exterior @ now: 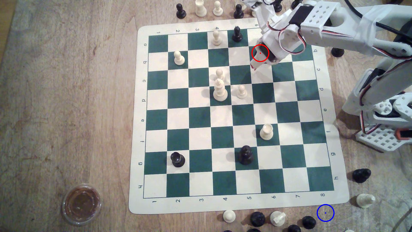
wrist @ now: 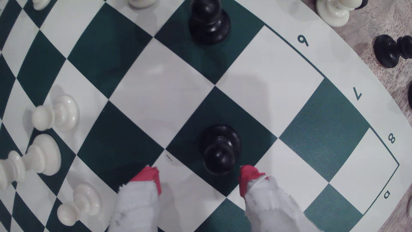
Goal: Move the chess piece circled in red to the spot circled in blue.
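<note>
Now the black pawn [wrist: 219,151] stands upright on a dark green square near the board's number-6 edge, and in the wrist view it sits just ahead of the gripper [wrist: 199,178], slightly toward the finger beside the 8 mark. The red-tipped fingers [wrist: 149,176] are spread wide, holding nothing, neither touching it. A short advance should bracket the pawn. The blue ring [exterior: 325,213] waits on bare wood, well apart, past the board's opposite corner.

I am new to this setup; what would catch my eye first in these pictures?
First, the white arm's hand, open, its red-tipped fingers on either side of the black pawn on a green square. Next, the blue ring on bare wood beyond the board's corner, among captured pieces.
</note>
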Available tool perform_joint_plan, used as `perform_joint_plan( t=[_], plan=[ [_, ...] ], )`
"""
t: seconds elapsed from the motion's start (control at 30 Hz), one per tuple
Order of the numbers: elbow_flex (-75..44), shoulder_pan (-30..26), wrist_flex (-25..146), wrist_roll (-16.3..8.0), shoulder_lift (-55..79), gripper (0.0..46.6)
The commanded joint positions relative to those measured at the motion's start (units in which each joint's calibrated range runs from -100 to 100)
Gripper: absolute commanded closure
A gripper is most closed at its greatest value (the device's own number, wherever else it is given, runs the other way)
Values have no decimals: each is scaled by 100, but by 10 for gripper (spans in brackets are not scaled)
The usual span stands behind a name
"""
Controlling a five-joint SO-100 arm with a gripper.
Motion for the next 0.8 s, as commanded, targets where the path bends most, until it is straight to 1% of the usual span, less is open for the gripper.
perform_joint_plan(
  t=[0.0, 0.1, 0.53, 0.67, 0.77],
  plan=[
    [-415, 39, -182, 24, -184, 274],
    [-415, 23, -239, 29, -243, 275],
    [-207, -16, -633, 63, -540, 306],
    [-188, -47, -633, 63, -566, 324],
    [-143, -47, -633, 63, -566, 346]
  ],
)
